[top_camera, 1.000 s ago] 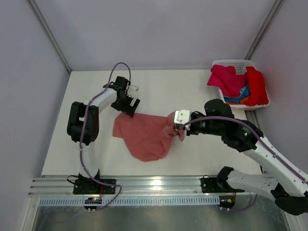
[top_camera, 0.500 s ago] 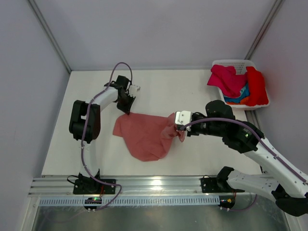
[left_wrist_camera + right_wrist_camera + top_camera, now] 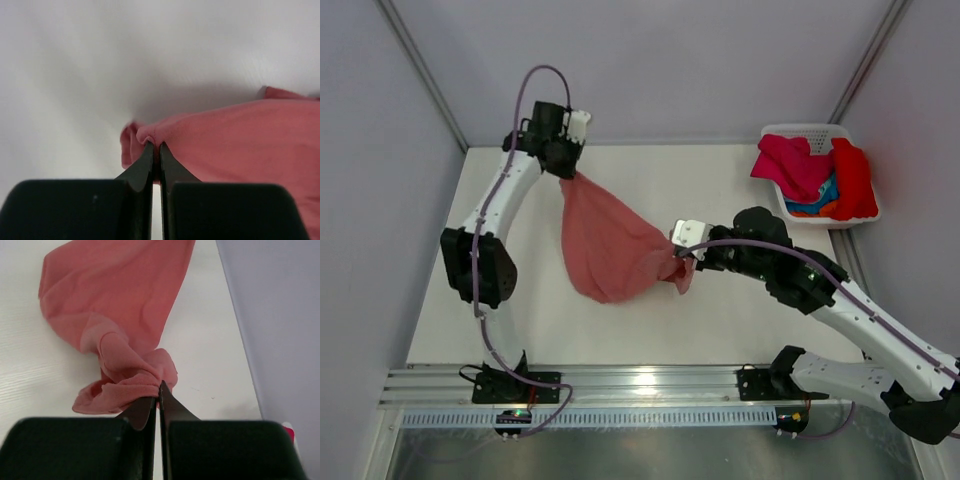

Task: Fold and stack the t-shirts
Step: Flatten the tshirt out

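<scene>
My left pincer (image 3: pixel 567 172) clamps one edge of the salmon t-shirt (image 3: pixel 610 250) high at the far side. My right pincer (image 3: pixel 682 265) grips its bunched opposite end higher over the table (image 3: pixel 650 180). The cloth's long axis runs diagonally between them, sagging.

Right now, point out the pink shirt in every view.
Top external: pink shirt mid-table, strung from left gripper at upper left to right gripper at centre.
Left wrist: right half, its edge pinched at the fingertips.
Right wrist: upper left to centre, bunched at the fingertips.
Shared landmark: white table, plain in top and right wrist; left wrist's pale background is too blurred to tell.
</scene>
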`<state>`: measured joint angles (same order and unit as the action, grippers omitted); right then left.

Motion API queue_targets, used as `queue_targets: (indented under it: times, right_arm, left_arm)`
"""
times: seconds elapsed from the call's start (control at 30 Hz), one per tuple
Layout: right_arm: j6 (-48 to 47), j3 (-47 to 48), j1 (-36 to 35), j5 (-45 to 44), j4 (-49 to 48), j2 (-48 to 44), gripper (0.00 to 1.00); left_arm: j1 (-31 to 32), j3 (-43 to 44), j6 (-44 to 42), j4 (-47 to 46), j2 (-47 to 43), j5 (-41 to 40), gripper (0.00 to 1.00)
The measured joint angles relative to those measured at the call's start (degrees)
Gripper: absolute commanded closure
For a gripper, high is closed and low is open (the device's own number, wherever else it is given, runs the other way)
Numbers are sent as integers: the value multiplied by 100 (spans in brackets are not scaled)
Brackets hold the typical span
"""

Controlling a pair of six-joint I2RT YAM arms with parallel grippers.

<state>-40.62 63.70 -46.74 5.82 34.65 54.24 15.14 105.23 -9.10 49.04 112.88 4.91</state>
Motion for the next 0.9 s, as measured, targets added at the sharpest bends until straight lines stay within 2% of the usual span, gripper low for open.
queue_targets:
  times: [0.13, 0.23, 0.3, 0.47, 0.57, 0.6, 0.73, 0.9]
  right_arm:
    - [-17, 22, 0, -431, -229, 275, 97]
    - [-15, 63, 0, -612, -297, 433, 97]
    - [-15, 81, 0, -649, -299, 444, 97]
    - [-55, 157, 0, -437, -114, 354, 97]
    - [-133, 157, 0, -181, 197, 219, 97]
    - [-155, 157, 0, -109, 282, 175, 97]
    - [-245, 157, 0, 85, 516, 98, 97]
    - [-299, 157, -2, 197, 638, 111, 97]
  left_arm:
    - [-461, 1121, 125, 4, -802, -72, 100]
    - [-826, 1226, 164, -11, -1738, -162, 100]
    - [-966, 914, 162, -20, -2538, -201, 100]
    - [-920, -1021, -81, 107, -4623, -184, 99]
    - [-920, -2006, -343, 284, -5421, -214, 5]
    - [-920, -2271, -426, 363, -5606, -229, 1]
    - [-920, -3119, -592, 494, -5965, -227, 1]
    - [-922, -3211, -581, 350, -5455, -125, 1]
